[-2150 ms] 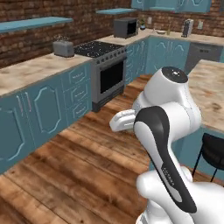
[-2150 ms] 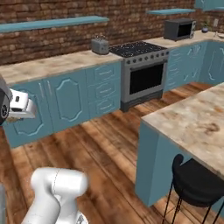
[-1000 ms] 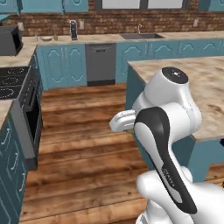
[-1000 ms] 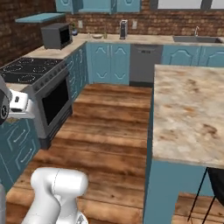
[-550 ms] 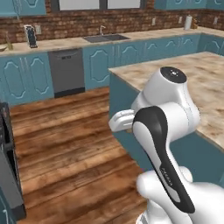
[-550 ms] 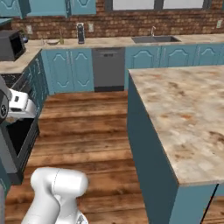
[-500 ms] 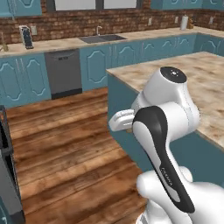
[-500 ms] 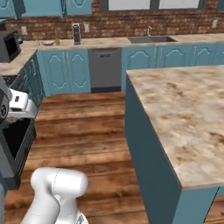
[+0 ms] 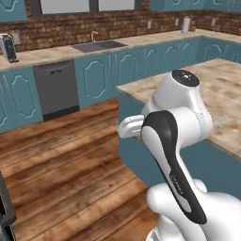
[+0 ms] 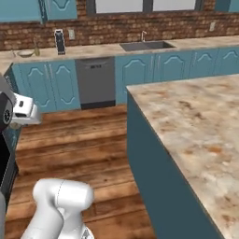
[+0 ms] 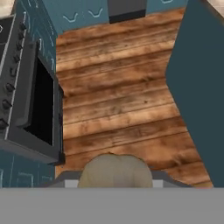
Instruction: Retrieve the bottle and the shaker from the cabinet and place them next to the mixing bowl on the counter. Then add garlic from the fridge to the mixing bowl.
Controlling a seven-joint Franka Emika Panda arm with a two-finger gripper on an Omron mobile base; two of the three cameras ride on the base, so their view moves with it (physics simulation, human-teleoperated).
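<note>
While the arm (image 9: 174, 141) stands folded in the left base view, white with a dark forearm, it rises in front of one island counter (image 9: 221, 89) with a mottled stone top. Beyond the plank floor (image 9: 66, 150) runs one long wall counter over blue doors. It carries one sink (image 9: 96, 45) with a single tap, and one dishwasher (image 9: 56, 89) sits under it. One white paper-towel roll (image 9: 186, 24) stands far off at the right, and one dark appliance (image 9: 7, 47) stands at the far left, too small to name.

From the right base view the same island counter (image 10: 196, 126) takes the right half. The sink (image 10: 147, 45) and dishwasher (image 10: 95, 81) lie beyond it. On the wall counter to the left stand one tall dark appliance (image 10: 59, 41), one slim bottle-like thing (image 10: 36, 48) and one shallow bowl (image 10: 24, 53) – the last two just beside each other and too small to identify.

Looking down, the hand view shows one oven (image 11: 37, 100) with a dark door on the left and the island's blue side (image 11: 199, 87) on the right, with floor between them. One garlic (image 11: 116, 168) sits low in the middle: a pale tan, rounded bulb with a faint crease dividing two lobes. It hangs over the floor with nothing beneath it, right at the gripper (image 11: 116, 180). The fingers show on both sides of it – the gripper is pinching the bulb.
</note>
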